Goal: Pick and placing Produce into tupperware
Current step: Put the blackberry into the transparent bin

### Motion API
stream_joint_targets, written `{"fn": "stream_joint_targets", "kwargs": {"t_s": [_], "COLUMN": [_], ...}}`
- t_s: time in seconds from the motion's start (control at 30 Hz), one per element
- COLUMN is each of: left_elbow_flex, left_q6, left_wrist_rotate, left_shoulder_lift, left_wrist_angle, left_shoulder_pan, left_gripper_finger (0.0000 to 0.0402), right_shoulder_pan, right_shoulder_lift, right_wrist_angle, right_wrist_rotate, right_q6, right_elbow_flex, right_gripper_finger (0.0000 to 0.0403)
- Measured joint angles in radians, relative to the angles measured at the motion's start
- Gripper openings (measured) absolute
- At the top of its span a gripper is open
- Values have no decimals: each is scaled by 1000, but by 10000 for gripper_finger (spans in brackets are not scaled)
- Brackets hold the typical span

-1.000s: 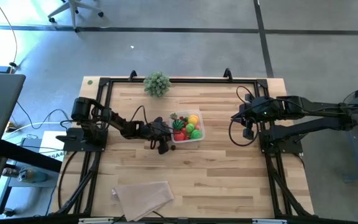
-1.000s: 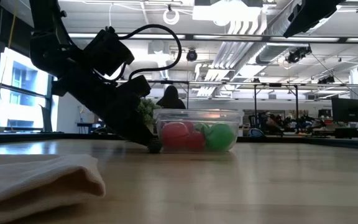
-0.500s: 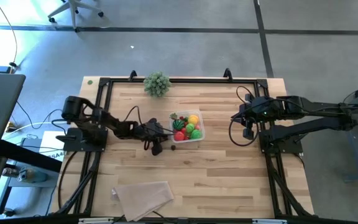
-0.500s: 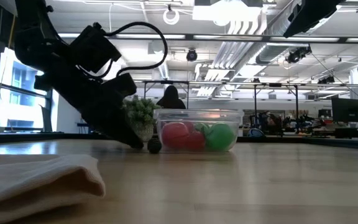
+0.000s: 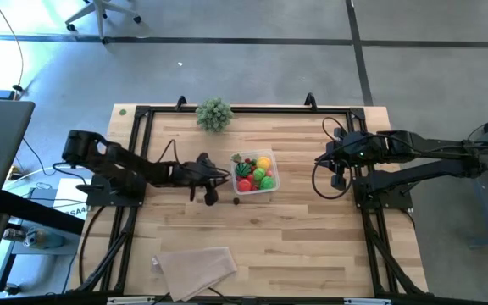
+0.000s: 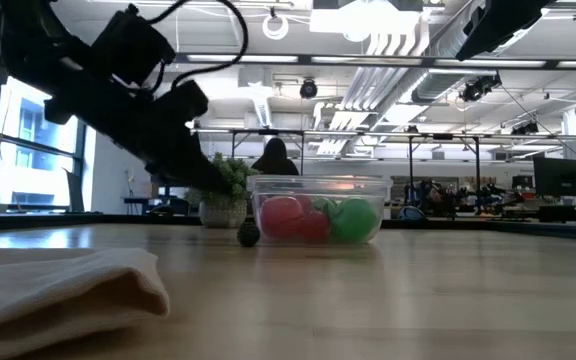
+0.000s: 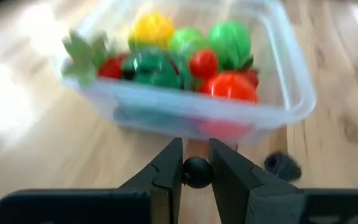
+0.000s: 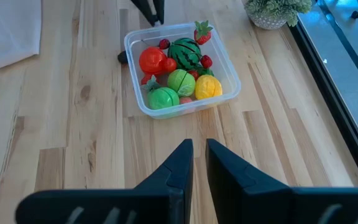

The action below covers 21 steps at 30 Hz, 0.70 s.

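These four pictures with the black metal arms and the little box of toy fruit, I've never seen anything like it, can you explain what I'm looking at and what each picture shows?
It is a two-armed robot at a wooden table. One picture looks straight down, one looks level across the tabletop, and two come from cameras on the wrists. The clear tupperware holds toy produce. One small dark piece lies on the wood beside it. The left gripper pinches a small dark ball just in front of the box. The right gripper waits nearly closed and empty, at the table's right side. A plant and a folded cloth also sit there.
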Motion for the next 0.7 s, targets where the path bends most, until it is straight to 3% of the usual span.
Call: {"fn": "stream_joint_targets", "kwargs": {"t_s": [0.37,0.7], "left_elbow_flex": [32,240], "left_q6": [99,139], "left_wrist_rotate": [-77,-22], "left_shoulder_lift": [-111,-61], "left_wrist_angle": [42,-167], "left_shoulder_pan": [2,28], "left_gripper_finger": [62,62], "right_shoulder_pan": [0,0], "right_shoulder_lift": [0,0], "right_wrist_angle": [0,0], "right_wrist_rotate": [0,0], "right_q6": [0,0], "right_elbow_flex": [0,0], "right_gripper_finger": [34,34]}}
